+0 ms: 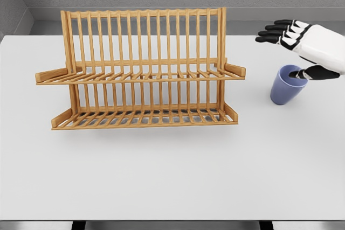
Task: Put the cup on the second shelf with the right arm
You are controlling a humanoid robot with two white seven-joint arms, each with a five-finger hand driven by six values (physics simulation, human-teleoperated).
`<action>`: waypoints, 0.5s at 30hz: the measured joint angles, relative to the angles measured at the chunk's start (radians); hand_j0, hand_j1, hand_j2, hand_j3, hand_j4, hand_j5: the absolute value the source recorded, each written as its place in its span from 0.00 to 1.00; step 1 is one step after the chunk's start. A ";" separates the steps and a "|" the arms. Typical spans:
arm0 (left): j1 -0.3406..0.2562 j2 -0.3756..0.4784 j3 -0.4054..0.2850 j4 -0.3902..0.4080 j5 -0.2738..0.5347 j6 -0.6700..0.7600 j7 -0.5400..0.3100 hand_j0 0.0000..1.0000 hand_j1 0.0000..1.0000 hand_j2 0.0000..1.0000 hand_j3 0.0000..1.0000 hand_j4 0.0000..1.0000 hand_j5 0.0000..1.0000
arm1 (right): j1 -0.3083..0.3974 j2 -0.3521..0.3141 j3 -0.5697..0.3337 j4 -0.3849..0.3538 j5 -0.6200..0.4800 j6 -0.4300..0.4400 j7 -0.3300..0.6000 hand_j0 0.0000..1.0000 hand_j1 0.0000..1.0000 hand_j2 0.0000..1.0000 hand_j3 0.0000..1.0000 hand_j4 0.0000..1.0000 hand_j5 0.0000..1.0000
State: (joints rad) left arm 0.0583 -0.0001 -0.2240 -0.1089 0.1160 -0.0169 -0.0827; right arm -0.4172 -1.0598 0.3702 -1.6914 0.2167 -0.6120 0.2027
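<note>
Blue-violet cup (285, 85) standing upright near table (172, 176) right edge; right hand (302, 47) hovering, fingers spread, thumb dipping inside rim; wooden dish rack (141, 71) well apart.

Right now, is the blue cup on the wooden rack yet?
Not yet. Nothing is on the two-tier wooden slatted rack; both shelves are bare. The blue plastic cup stands upright on the white table, to the rack's right. In hand: the white right hand is at the cup, thumb over its rim, fingers spread, no grip closed. Left: grasp, lift, and set it on a shelf.
</note>
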 measured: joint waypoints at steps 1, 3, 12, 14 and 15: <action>0.000 0.000 0.000 0.000 0.000 0.000 0.000 1.00 1.00 1.00 1.00 1.00 1.00 | 0.000 -0.001 0.001 -0.001 0.000 0.000 0.000 1.00 1.00 1.00 1.00 1.00 1.00; 0.000 0.000 0.000 0.000 0.000 0.000 0.000 1.00 1.00 1.00 1.00 1.00 1.00 | 0.003 -0.002 0.000 -0.001 0.000 0.000 0.000 1.00 1.00 1.00 1.00 1.00 1.00; 0.000 0.000 0.000 0.000 0.000 0.000 0.000 1.00 1.00 1.00 1.00 1.00 1.00 | 0.017 -0.062 -0.040 0.190 -0.010 0.000 0.170 1.00 1.00 1.00 1.00 1.00 1.00; 0.000 0.000 0.000 0.000 0.000 0.000 0.000 1.00 1.00 1.00 1.00 1.00 1.00 | 0.014 -0.053 -0.058 0.281 -0.007 -0.001 0.259 1.00 1.00 1.00 1.00 1.00 1.00; 0.000 0.000 0.000 0.000 0.000 0.000 0.000 1.00 1.00 1.00 1.00 1.00 1.00 | 0.012 -0.046 -0.061 0.317 -0.005 -0.001 0.285 1.00 1.00 1.00 1.00 1.00 1.00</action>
State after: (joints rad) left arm 0.0583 -0.0001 -0.2240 -0.1090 0.1162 -0.0168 -0.0827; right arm -0.4050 -1.1054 0.3089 -1.3741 0.2117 -0.6128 0.4880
